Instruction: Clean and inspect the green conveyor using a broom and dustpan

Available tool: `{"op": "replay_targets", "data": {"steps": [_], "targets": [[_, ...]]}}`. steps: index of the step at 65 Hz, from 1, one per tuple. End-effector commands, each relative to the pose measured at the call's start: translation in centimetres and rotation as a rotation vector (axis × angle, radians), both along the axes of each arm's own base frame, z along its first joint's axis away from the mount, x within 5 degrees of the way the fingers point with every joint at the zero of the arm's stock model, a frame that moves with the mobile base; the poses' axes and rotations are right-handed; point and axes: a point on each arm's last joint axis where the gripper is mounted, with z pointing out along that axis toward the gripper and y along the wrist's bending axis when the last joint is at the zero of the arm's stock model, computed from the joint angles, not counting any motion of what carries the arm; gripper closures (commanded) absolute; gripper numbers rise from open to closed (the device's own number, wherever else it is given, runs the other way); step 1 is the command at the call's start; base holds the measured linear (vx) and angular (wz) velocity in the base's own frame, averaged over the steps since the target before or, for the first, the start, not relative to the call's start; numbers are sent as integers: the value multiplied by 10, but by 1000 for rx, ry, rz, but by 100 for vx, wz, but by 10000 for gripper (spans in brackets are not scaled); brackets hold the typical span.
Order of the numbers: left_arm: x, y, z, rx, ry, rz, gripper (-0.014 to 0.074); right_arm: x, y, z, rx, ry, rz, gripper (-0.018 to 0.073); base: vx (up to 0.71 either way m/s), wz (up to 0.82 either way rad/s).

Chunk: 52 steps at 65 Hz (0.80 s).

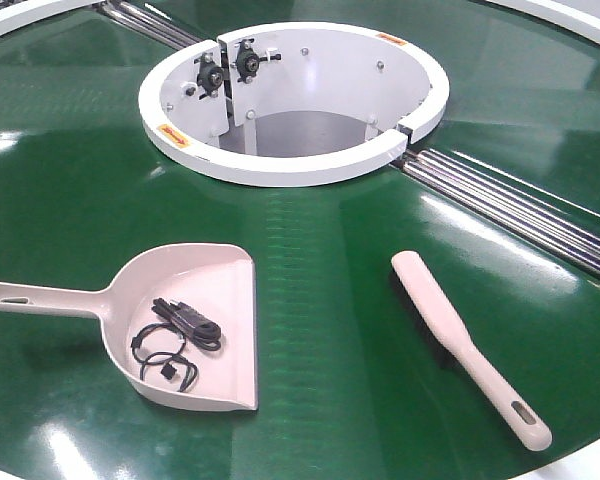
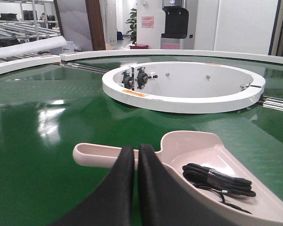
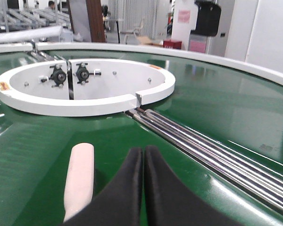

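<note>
Both grippers pressed together, empty: left gripper [image 2: 137,155] sits w/ dustpan [image 1: 195,320] handle just ahead at 12, axis running 9–3; right gripper [image 3: 143,157] has broom [image 3: 80,179] at 10, both on green conveyor [image 1: 330,260].

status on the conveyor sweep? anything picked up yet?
Done: a coiled black cable already lies in the pale-pink plastic dustpan. In hand: nothing; the left gripper and right gripper are shut, empty. Left: grasping dustpan and slim pink broom, both lying on the glossy green conveyor.
</note>
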Motion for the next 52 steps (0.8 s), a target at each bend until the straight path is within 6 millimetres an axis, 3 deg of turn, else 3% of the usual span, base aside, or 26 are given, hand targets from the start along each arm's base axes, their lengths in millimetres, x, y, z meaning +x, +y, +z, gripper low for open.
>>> {"op": "replay_targets", "data": {"steps": [1, 12, 52], "targets": [[-1, 1, 4, -31, -75, 7, 602, -3, 0, 5, 24, -130, -4, 568, 0, 0], [-1, 1, 4, -31, -75, 7, 602, -9, -1, -17, 82, -128, -2, 568, 0, 0], [-1, 1, 4, -31, -75, 7, 602, -11, -1, -17, 62, -138, -2, 568, 0, 0]]}}
